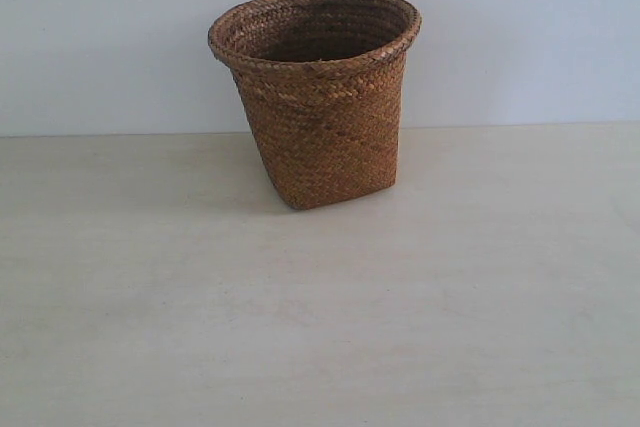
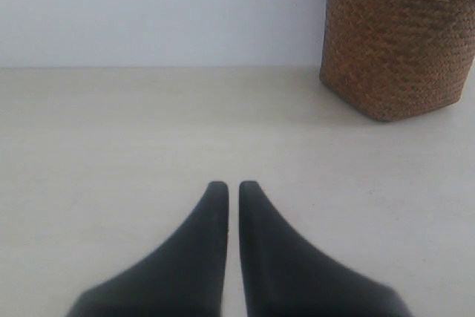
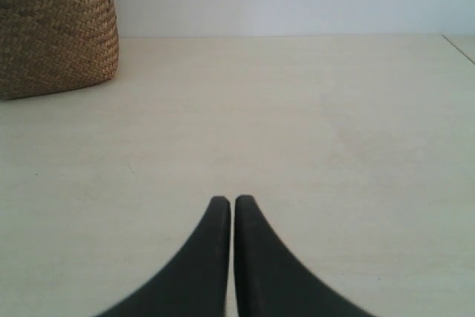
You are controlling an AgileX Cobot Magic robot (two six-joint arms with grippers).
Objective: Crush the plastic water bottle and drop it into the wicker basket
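The brown wicker basket (image 1: 318, 97) stands upright at the back middle of the pale table, its flared braided rim facing up. Its woven wall also shows in the left wrist view as the basket (image 2: 398, 38) and in the right wrist view as the basket (image 3: 56, 27). The plastic water bottle is out of view in every frame. My left gripper (image 2: 233, 185) is shut with nothing between its black fingers, raised over the table and well short of the basket. My right gripper (image 3: 228, 200) is likewise shut and empty. Neither gripper shows in the exterior view.
The pale wooden table (image 1: 320, 327) runs up to a plain light wall (image 1: 100, 37) just behind the basket. A table edge or seam (image 3: 460, 46) shows far off in the right wrist view.
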